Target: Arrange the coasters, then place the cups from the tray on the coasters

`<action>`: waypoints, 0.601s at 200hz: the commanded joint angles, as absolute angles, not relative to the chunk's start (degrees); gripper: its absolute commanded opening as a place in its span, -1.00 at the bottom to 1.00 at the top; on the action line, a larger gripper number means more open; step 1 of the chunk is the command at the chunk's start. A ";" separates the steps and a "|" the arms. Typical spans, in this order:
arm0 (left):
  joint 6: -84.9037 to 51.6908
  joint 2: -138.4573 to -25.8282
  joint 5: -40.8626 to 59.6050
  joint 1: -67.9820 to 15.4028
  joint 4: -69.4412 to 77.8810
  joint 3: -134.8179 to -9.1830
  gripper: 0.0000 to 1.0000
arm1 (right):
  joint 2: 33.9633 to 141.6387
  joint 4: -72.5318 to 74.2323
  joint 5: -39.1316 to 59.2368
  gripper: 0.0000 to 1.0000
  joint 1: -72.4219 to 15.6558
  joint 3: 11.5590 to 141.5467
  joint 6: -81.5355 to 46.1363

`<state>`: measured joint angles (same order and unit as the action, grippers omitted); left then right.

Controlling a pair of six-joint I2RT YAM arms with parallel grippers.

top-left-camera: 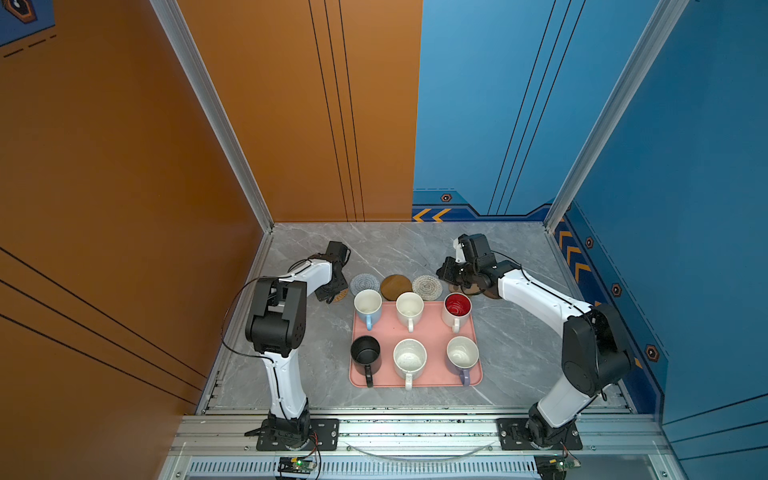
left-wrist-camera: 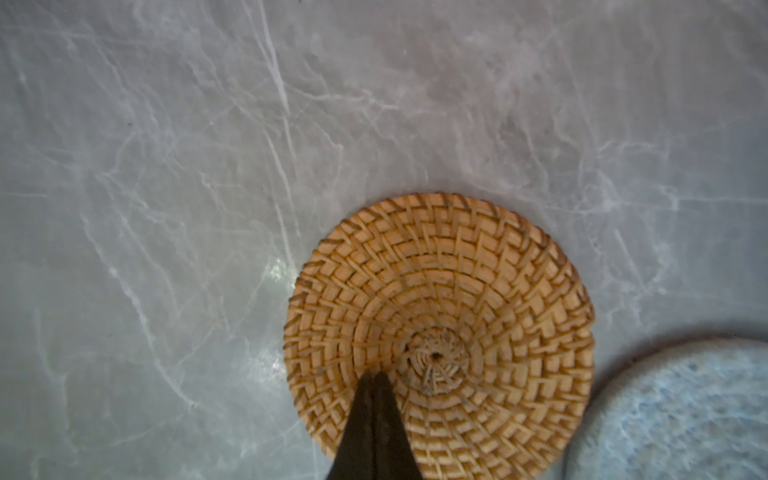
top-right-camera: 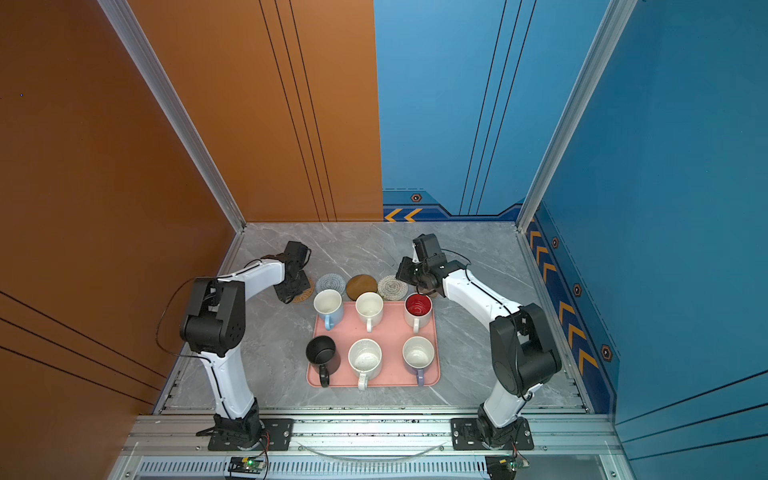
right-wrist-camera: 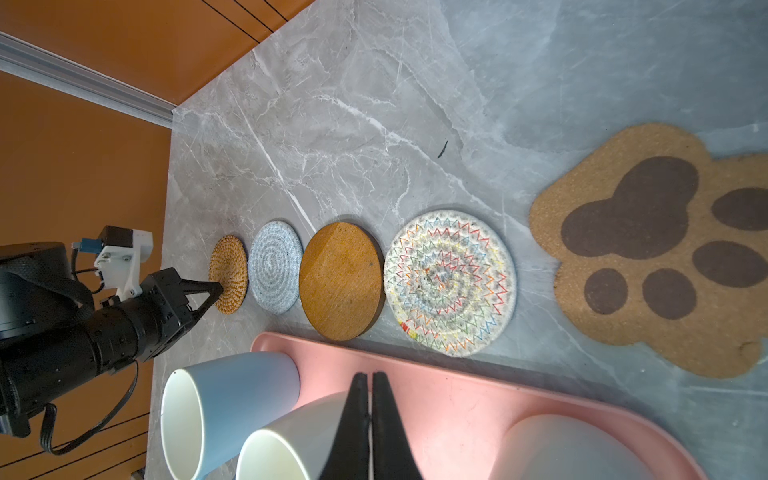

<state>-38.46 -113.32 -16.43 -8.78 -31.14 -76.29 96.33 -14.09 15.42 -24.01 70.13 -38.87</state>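
Pressed onto the orange rattan coaster (left-wrist-camera: pixel 440 299) with the left hand (left-wrist-camera: pixel 372 376) — both fingers squeezed together into one point, nothing pinched between them, tip touching the weave just beside the coaster's centre knot. Lying flat on the counter (left-wrist-camera: pixel 166 166) at the far-left end of a row: next to it on the right the grey-blue woven coaster (right-wrist-camera: pixel 274 266), then the brown round coaster (right-wrist-camera: pixel 340 280), the zigzag-stitched woven coaster (right-wrist-camera: pixel 451 282) and the paw-print coaster (right-wrist-camera: pixel 648 249), all just beyond the far rim of the pink tray (right-wrist-camera: pixel 436 399).

Probably a last nudge of the row rather than a pick.

For the cups to come: light blue cup (top-left-camera: pixel 368 307) at the tray's far-left corner, just near and right of the left hand, so closest to that arm; handle pointing toward the near edge, like the handles of all six cups in both top views. Red-lined cup (top-left-camera: pixel 457 307) at the far-right corner, closest to the right hand (right-wrist-camera: pixel 369 376) — likewise pressed together and empty, hanging just beyond that cup by the tray's far rim, apparently touching nothing. Black cup (top-left-camera: pixel 365 353), speckled cup (top-left-camera: pixel 410 358) and lavender cup (top-left-camera: pixel 462 355) upright in the near row, well apart from both hands.
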 commanded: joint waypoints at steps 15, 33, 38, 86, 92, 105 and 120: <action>-38.68 -117.31 -13.12 -8.10 -31.03 -77.24 -1.00 | 97.47 -14.75 15.16 -1.00 -24.06 71.72 -38.36; -38.76 -117.43 -13.10 -8.05 -31.03 -77.43 -1.00 | 97.36 -14.85 15.10 -1.00 -24.00 71.74 -38.27; -38.78 -117.46 -12.94 -8.04 -31.03 -77.48 -1.00 | 97.32 -14.90 15.12 -1.00 -23.99 71.75 -38.30; -38.85 -117.30 -12.38 -8.17 -30.98 -77.78 -1.00 | 97.12 -15.05 15.03 -1.00 -24.11 71.76 -38.19; -38.91 -117.09 -12.37 -8.16 -31.02 -77.71 -1.00 | 96.96 -15.06 14.99 -1.00 -24.11 71.74 -38.22; -38.94 -116.41 -12.39 -8.17 -30.95 -77.55 -1.00 | 96.72 -15.18 14.93 -1.00 -24.08 71.64 -38.07; -38.43 -115.63 -12.33 -8.26 -30.85 -77.73 -1.00 | 96.50 -15.25 14.93 -1.00 -24.08 71.65 -38.02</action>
<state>-38.46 -114.34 -16.01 -8.60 -30.83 -77.71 96.47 -14.11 15.42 -24.01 70.24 -38.85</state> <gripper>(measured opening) 0.047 0.047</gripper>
